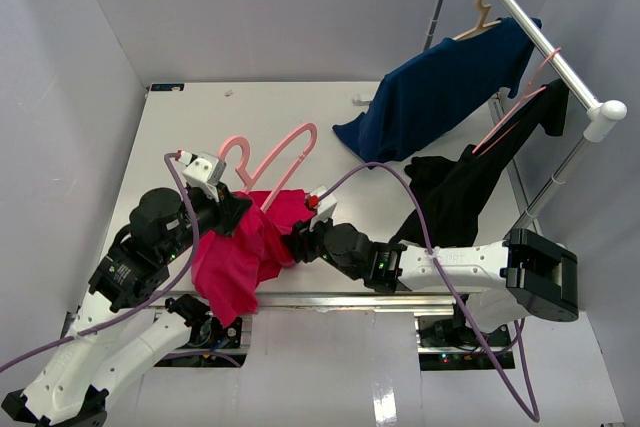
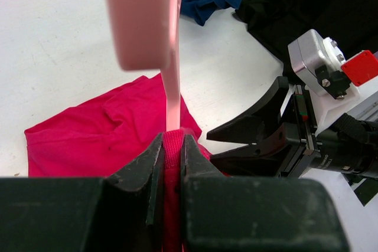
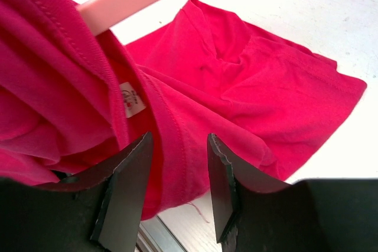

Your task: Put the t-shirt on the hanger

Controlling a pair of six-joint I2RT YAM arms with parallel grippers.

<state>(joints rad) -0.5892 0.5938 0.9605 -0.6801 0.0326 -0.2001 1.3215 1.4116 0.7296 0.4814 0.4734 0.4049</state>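
While two robot arms meet over one white table, the left gripper is pinched tight on a fold of the one red t-shirt, which lies bunched at the table's near edge. One pink hanger rises tilted from that same pinch, its hook to the left. Just to the right, the right gripper has its two fingers spread apart at the shirt's edge, near one small white label. At far right, two garments hang from one rail: one navy shirt, one black garment.
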